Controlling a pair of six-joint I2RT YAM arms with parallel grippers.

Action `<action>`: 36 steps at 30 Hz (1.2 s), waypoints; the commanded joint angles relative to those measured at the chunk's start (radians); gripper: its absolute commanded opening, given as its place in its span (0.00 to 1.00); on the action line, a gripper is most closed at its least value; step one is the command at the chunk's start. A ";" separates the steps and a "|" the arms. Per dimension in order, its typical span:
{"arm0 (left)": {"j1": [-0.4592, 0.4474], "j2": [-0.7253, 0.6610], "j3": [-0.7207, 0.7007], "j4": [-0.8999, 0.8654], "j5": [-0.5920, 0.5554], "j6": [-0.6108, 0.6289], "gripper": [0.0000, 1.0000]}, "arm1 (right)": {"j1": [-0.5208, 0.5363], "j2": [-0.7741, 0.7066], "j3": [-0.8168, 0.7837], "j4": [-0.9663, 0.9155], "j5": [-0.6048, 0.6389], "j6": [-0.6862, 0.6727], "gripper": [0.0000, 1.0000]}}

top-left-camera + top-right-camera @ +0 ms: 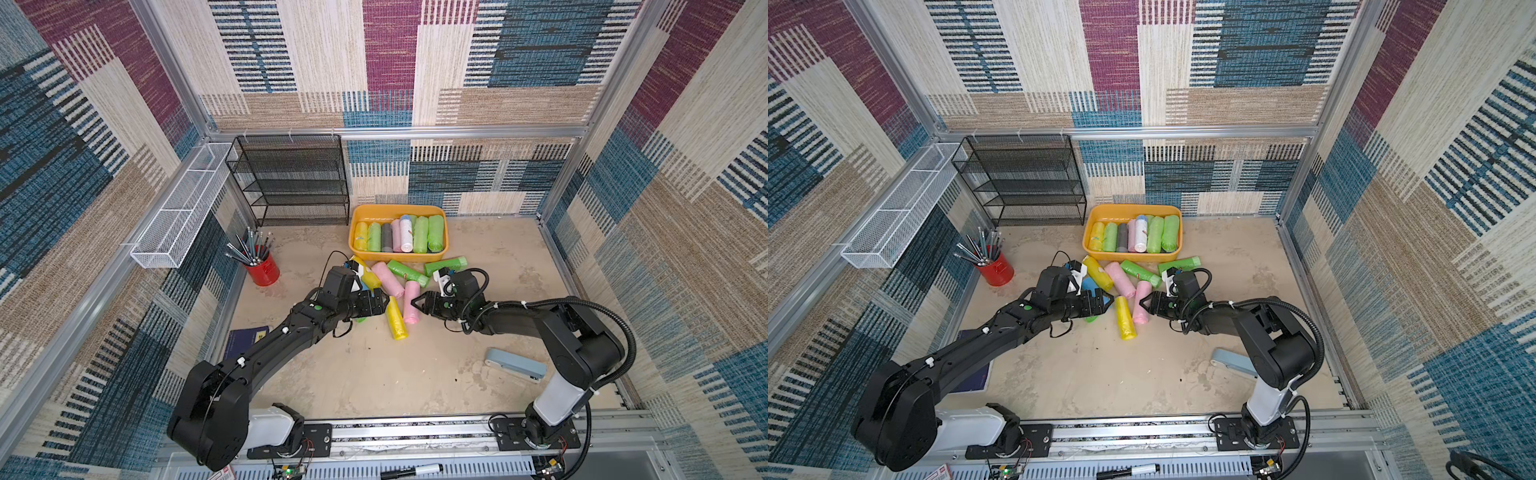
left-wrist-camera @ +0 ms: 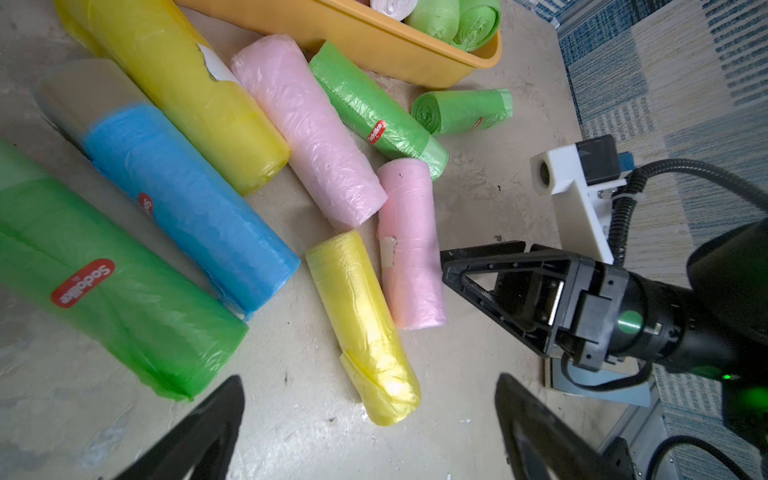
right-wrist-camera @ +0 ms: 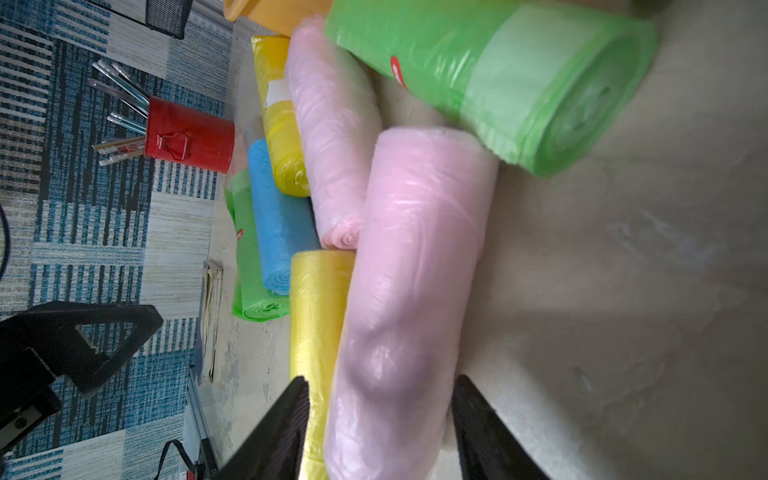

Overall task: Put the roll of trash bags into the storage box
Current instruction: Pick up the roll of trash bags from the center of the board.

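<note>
The right hand [image 3: 380, 380] pinches a crinkly, cylindrical pink roll [image 3: 415, 249].

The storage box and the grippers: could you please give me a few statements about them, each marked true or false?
1. The storage box holds several rolls. True.
2. The left gripper is clamped on a yellow roll. False: it is open and grips nothing.
3. The pink roll lies between the fingers of the right gripper. True.
4. The red cup of pencils stands inside the storage box. False: it stands on the table, apart from the box.
</note>
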 commanded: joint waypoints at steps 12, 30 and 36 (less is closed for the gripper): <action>0.000 0.007 0.022 -0.014 0.002 0.009 0.95 | 0.045 0.086 0.121 -0.138 0.106 -0.057 0.55; 0.001 0.036 0.035 -0.018 0.004 0.025 0.95 | 0.091 0.148 0.218 -0.309 0.305 -0.109 0.62; 0.001 0.060 0.043 -0.021 0.002 0.024 0.95 | 0.091 0.127 0.220 -0.341 0.365 -0.119 0.59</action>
